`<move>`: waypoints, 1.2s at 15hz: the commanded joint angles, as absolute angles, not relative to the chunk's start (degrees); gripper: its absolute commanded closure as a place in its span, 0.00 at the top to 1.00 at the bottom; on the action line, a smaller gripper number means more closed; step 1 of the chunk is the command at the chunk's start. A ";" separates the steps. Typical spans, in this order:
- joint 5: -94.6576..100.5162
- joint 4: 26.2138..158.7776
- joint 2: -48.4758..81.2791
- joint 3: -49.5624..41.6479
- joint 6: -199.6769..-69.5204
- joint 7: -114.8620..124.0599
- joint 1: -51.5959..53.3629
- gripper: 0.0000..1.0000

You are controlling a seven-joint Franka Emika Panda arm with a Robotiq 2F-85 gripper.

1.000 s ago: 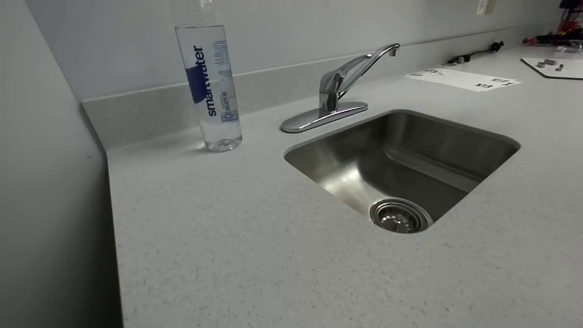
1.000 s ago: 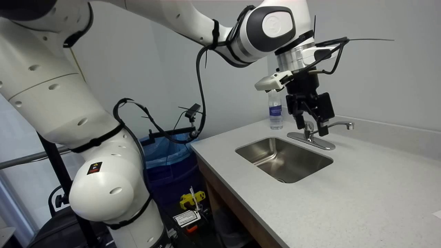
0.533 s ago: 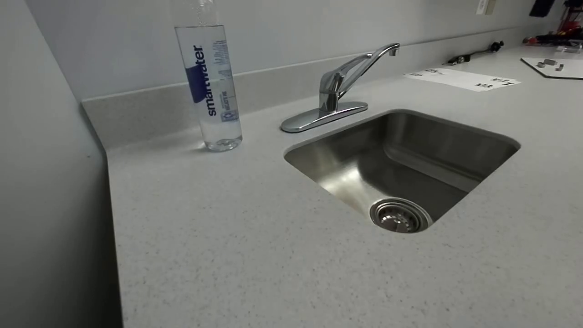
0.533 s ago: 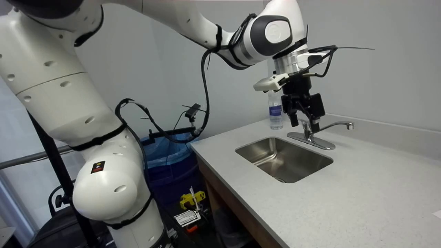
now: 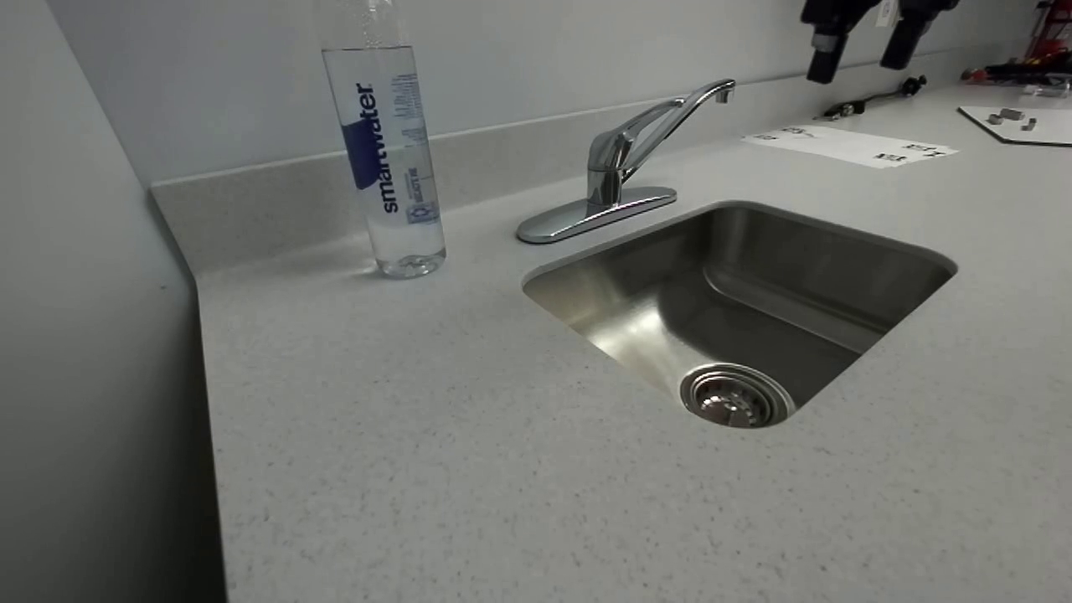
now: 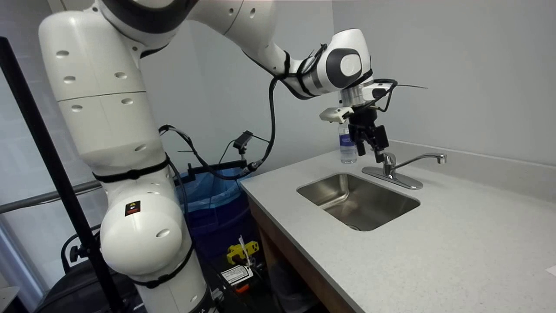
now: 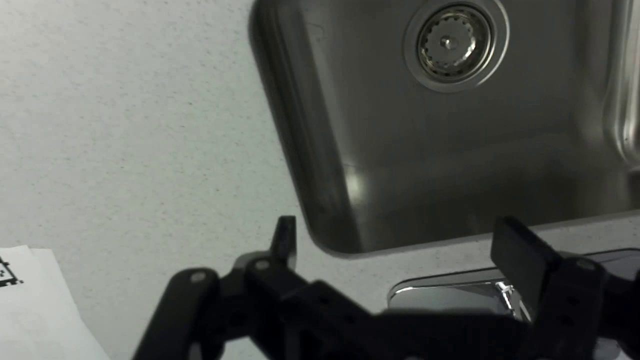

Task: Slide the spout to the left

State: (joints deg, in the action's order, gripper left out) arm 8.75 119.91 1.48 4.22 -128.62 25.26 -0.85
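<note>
The spout [image 5: 670, 127] is a slim chrome arm that slants up from the faucet's chrome base plate [image 5: 559, 224] and points right in both exterior views; it also shows whole in an exterior view [image 6: 417, 159]. The short lever handle [image 5: 645, 121] sits above it. My gripper [image 5: 861, 65] is open and empty, high and right of the spout's tip in this view. In an exterior view the gripper [image 6: 371, 155] appears left of the spout, one fingertip overlapping the faucet body. In the wrist view the open gripper [image 7: 397, 225] covers most of the faucet; part of the base plate [image 7: 445, 297] shows.
A steel sink [image 5: 837, 251] lies in front of the faucet. A tall water bottle [image 5: 389, 167] stands beside it, also in an exterior view [image 6: 347, 145]. Paper sheets [image 5: 850, 146] lie farther along the counter. A wall and low backsplash [image 6: 478, 163] run behind the faucet.
My gripper has moved left and a little down in an exterior view, and has come into the top right of an exterior view. It stays open. The spout has not moved.
</note>
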 commanded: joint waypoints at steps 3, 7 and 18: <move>8.57 116.27 5.78 2.92 -128.39 25.76 1.63 1.00; 8.51 114.91 7.17 2.74 -128.23 25.72 1.84 1.00; 11.78 107.96 11.62 -1.54 -132.66 32.60 1.01 1.00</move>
State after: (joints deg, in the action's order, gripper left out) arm 10.05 113.09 8.12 0.53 -131.02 29.25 0.58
